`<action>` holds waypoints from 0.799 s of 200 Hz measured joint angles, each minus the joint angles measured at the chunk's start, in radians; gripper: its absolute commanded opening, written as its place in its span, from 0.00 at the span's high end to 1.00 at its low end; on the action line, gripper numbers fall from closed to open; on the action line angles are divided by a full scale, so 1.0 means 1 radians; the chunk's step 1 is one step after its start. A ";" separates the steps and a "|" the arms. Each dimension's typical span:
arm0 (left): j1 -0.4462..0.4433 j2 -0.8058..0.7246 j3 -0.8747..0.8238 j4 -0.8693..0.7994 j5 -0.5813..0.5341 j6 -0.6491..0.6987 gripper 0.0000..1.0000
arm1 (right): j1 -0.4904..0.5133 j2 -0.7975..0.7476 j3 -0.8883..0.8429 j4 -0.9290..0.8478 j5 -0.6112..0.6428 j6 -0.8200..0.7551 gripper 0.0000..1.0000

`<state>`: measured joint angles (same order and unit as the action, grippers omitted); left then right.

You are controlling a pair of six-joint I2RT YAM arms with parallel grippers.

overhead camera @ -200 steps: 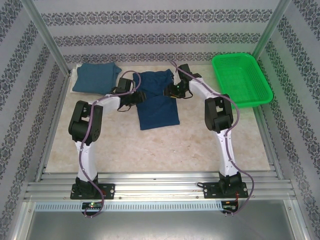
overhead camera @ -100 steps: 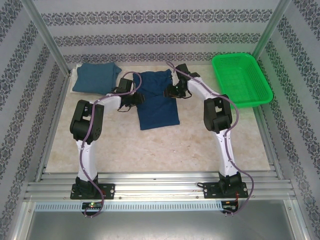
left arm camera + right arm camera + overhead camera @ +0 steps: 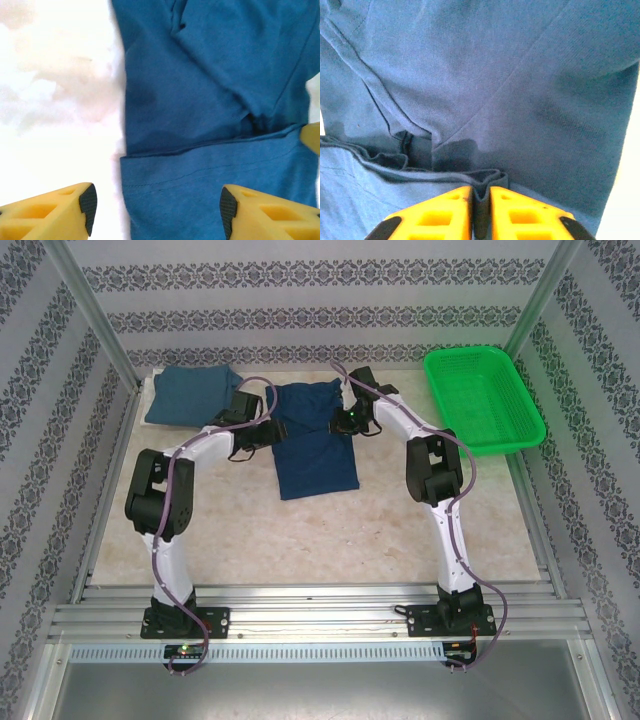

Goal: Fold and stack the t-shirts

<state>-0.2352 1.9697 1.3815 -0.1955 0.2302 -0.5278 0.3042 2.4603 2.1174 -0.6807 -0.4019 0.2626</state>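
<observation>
The dark navy t-shirt (image 3: 316, 452) lies partly folded in the middle of the table, its print hidden. My left gripper (image 3: 266, 431) hovers open over the shirt's left edge. In the left wrist view its yellow fingers (image 3: 60, 212) straddle the hemmed edge of the navy t-shirt (image 3: 210, 100), one over bare table and one over cloth. My right gripper (image 3: 346, 421) is at the shirt's right edge. It is shut (image 3: 481, 202) on a pinched fold of the navy t-shirt (image 3: 495, 75). The teal-blue t-shirt (image 3: 190, 394) lies folded at the back left.
A green mesh basket (image 3: 482, 400) stands at the back right, beside the right arm. Patterned walls and metal posts close in the table (image 3: 300, 530). The left arm's cable loops over the teal shirt's near corner.
The left arm's elbow has swung left and its gripper has risen a little over the shirt's left edge. The right gripper has closed, now pinching the cloth.
</observation>
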 measured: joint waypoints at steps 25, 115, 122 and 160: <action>0.000 0.034 0.007 0.002 0.005 -0.005 0.36 | -0.001 0.000 0.000 0.002 0.003 0.000 0.57; 0.000 0.163 0.048 0.047 0.058 -0.045 0.85 | -0.001 0.000 -0.002 -0.010 0.050 -0.027 0.58; 0.000 0.166 0.050 0.047 0.058 -0.045 0.88 | 0.000 0.000 -0.002 -0.010 0.050 -0.027 0.60; -0.003 0.165 0.061 0.056 0.077 -0.049 0.94 | 0.008 0.011 0.023 -0.015 0.045 -0.026 0.89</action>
<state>-0.2379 2.1349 1.4425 -0.1398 0.3069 -0.5770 0.3122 2.4714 2.1399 -0.6960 -0.3565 0.2371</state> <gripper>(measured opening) 0.068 0.183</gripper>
